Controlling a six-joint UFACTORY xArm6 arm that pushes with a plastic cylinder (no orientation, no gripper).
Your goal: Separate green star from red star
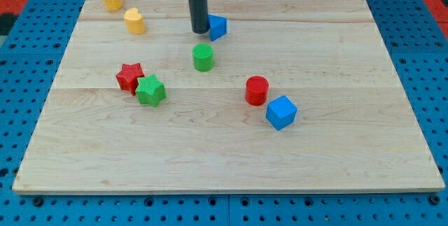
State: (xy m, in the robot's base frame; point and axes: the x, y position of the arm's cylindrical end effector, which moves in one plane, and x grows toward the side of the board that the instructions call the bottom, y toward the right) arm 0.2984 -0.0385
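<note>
Blue plastic cube (281, 112) sits nearest; green plastic star (150, 90) touches red plastic star (130, 77), both well apart from my tip (199, 31), bare, near the board's top edge.

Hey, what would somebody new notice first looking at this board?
Probably the dark rod coming down at the view's top centre, my tip right beside a blue block. Next, the red star and green star touching at the view's left, well away from the tip.

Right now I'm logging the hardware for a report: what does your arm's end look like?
Only a straight, dark, matte cylindrical rod shows, entering from the view's top and ending in my tip, a blunt flat end. No cables, markings or labels are visible on it.
</note>
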